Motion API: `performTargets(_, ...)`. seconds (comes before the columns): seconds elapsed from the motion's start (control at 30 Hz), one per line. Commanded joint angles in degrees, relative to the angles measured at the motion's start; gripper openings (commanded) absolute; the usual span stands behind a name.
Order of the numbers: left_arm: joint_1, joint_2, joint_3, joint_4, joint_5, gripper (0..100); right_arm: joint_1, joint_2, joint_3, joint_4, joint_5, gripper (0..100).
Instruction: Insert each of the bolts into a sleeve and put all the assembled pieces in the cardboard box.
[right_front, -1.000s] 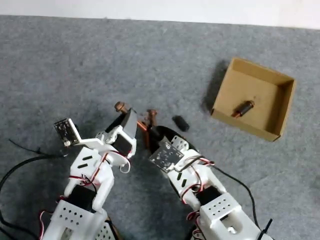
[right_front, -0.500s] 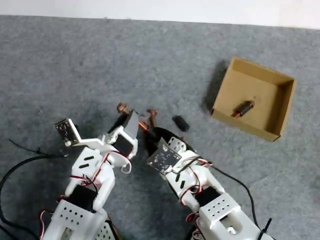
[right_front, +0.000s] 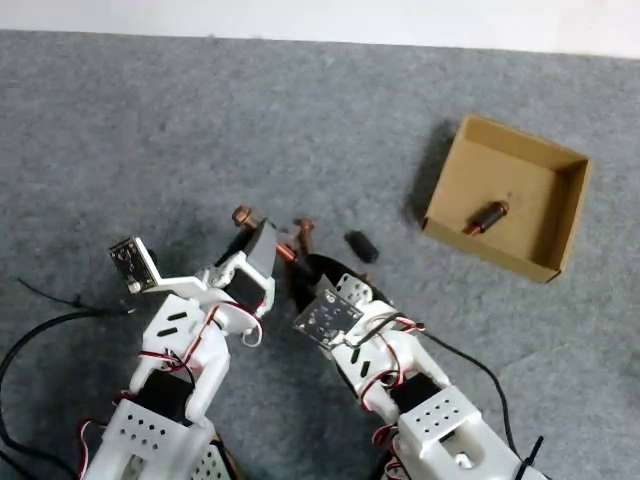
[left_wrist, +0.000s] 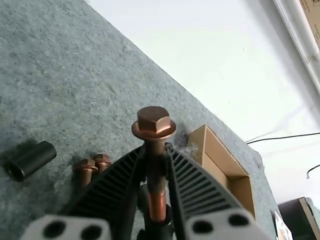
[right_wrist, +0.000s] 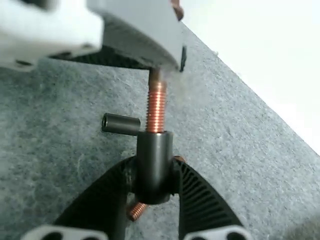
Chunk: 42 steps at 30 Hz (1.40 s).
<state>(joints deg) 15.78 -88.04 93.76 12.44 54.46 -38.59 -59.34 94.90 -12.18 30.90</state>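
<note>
My left gripper (left_wrist: 152, 167) is clamped on the shank of a copper-coloured hex-head bolt (left_wrist: 153, 124). My right gripper (right_wrist: 152, 182) squeezes a short black cylindrical sleeve (right_wrist: 154, 157), the two meeting between my arms. The bolt's long axis lines up with the sleeve's, head pointing away, threaded end in its mouth (the tip is hidden inside, depth unclear).

The right gripper (right_wrist: 152, 172) clamps a black sleeve (right_wrist: 154, 165) between its jaws, a copper bolt (right_wrist: 156, 107) meeting its top; a second sleeve (right_wrist: 120, 123) lies beyond the jaws
</note>
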Motion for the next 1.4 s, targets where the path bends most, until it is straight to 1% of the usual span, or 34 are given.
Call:
performTargets(0.0, 1.4, -0.9, -1.8, 1.8, -1.0, 1, 0.8, -1.2, 3.5, -2.2, 0.5, 0.5)
performTargets(0.07, 4.2, -0.9, -1.7, 2.9, -4.6, 1, 1.0, -1.2, 3.5, -2.2, 0.5, 0.5)
performTargets(0.13, 5.1, -0.9, -1.7, 3.8, -7.2, 1, 1.5, -1.2, 3.6, -2.3, 0.5, 0.5)
performTargets(0.23, 7.5, -0.9, -1.2, 4.1, -9.7, 1, 2.2, -1.2, 3.6, -5.8, 0.4, 0.5)
performTargets(0.3, 9.4, -0.9, -1.3, 6.0, -11.7, 1, 2.2, -1.2, 4.4, -7.9, 0.4, 0.5)
performTargets(0.5, 11.2, -0.9, -1.7, 9.8, -12.7, 1, 2.2, -1.2, 5.7, -10.2, 0.4, 0.5)
performTargets(0.67, 11.8, -0.9, -1.7, 9.5, -16.4, 1, 2.2, -1.2, 5.7, -10.2, 0.4, 0.5)
performTargets(0.73, 11.8, -0.9, -1.7, 9.5, -16.4, 7, 2.2, -1.2, 5.7, -10.2, 0.4, 0.5)
performTargets(0.9, 11.8, -0.9, -1.2, 9.8, -16.0, 35, 2.3, -1.2, 5.7, -10.2, 0.4, 0.5)
performTargets(0.97, 11.7, -0.8, -1.2, 9.8, -13.5, 41, 3.2, -1.2, 5.6, -10.2, 0.2, 0.5)
performTargets(1.03, 9.6, -0.9, -1.7, 9.5, -11.0, 42, 3.9, -1.2, 5.5, -10.2, 0.2, 0.5)
performTargets(1.2, -2.7, -0.9, -4.2, 7.5, -0.4, 40, 4.4, -1.2, 5.3, -10.2, 0.1, 0.5)
performTargets(1.27, -6.2, -0.9, -5.1, 7.4, 2.5, 39, 5.4, -1.2, 5.3, -10.2, 0.1, 0.5)
performTargets(1.3, -7.4, -0.9, -5.3, 7.4, 3.3, 39, 6.1, -1.2, 5.3, -10.2, -0.4, 0.5)
performTargets(1.37, -9.7, -0.9, -5.7, 7.4, 4.6, 38, 8.5, -1.2, 5.3, -10.2, -4.7, 0.5)
